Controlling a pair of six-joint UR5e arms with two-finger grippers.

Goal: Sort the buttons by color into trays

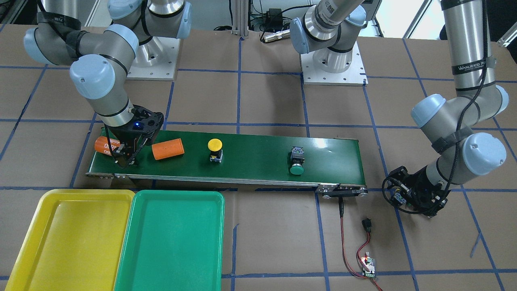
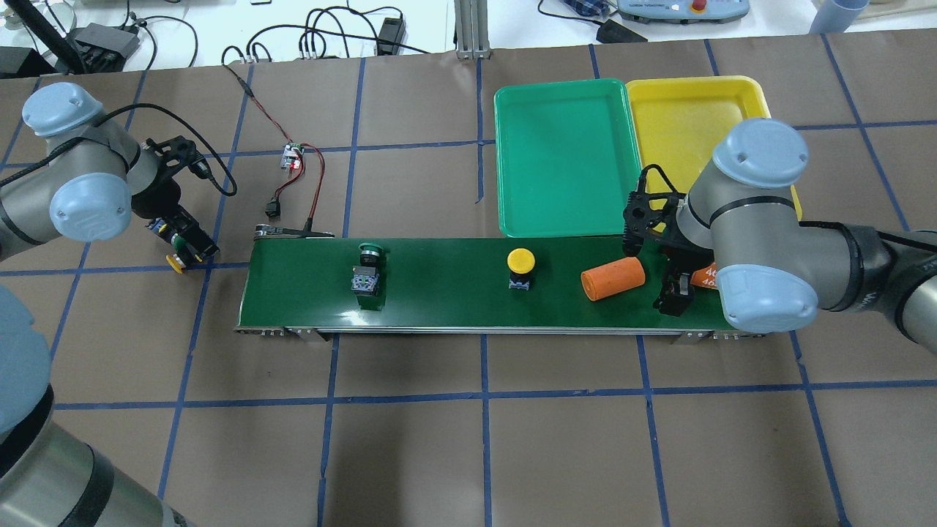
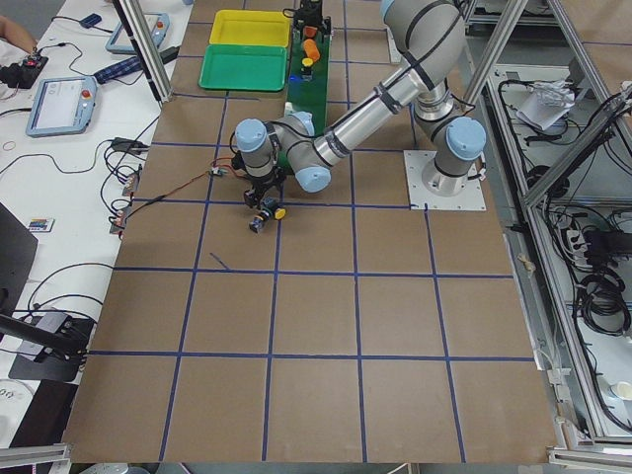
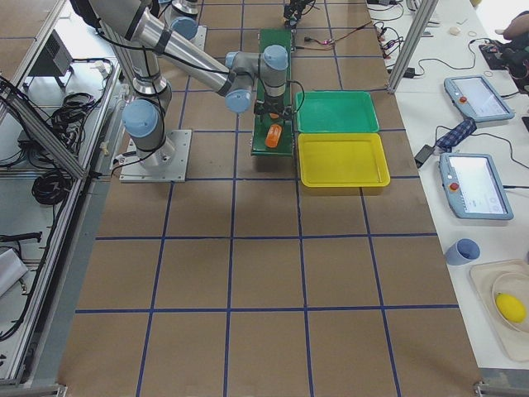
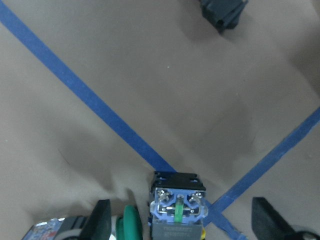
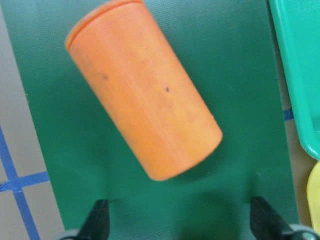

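Observation:
A yellow-capped button (image 1: 215, 144) (image 2: 520, 260) stands mid-belt. A green-capped button (image 1: 297, 169) (image 2: 364, 280) lies on the belt nearer my left arm. My left gripper (image 2: 184, 247) (image 1: 398, 198) is off the belt's end, low over the paper. In the left wrist view its open fingers (image 5: 102, 220) stand apart around a third button's terminal body (image 5: 177, 205), with a green cap (image 5: 131, 226) beside it. A yellow cap (image 2: 176, 262) shows there too. My right gripper (image 1: 125, 161) (image 2: 673, 301) is open and empty above the belt. The yellow tray (image 1: 68, 234) and the green tray (image 1: 173, 242) hold nothing.
Two orange cylinders lie on the dark-green conveyor (image 1: 250, 155): one (image 1: 168, 148) (image 6: 142, 95) just beyond my right gripper, one (image 1: 106, 144) partly hidden behind it. A red-and-black cable and a small circuit board (image 1: 368, 266) lie beside the belt, near one end. Blue tape lines cross the brown table.

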